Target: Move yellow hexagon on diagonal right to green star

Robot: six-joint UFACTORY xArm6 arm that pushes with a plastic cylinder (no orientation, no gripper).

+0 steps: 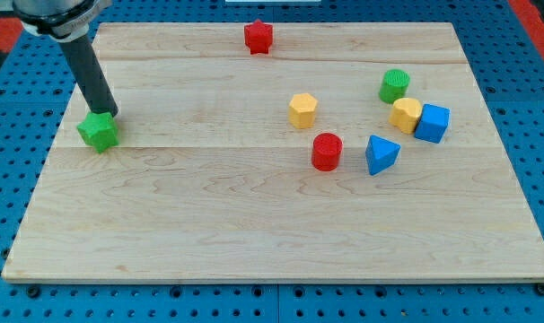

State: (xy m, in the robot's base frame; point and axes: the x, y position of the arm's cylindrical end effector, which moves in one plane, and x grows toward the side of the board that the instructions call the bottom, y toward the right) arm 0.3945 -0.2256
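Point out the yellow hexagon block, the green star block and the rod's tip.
yellow hexagon block (302, 109): camera view, its top face.
green star block (98, 131): camera view, middle of its top.
my tip (109, 114): camera view, the rod's very end, at the star's upper right edge.

The board (254, 224) is pale, smooth wood with visible grain. The blocks, like the yellow hexagon (302, 110), look matt. The rod (91, 76) is dark, slightly glossy.

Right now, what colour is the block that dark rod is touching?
Green: my tip rests against the green star at the board's left, shown in the camera view.
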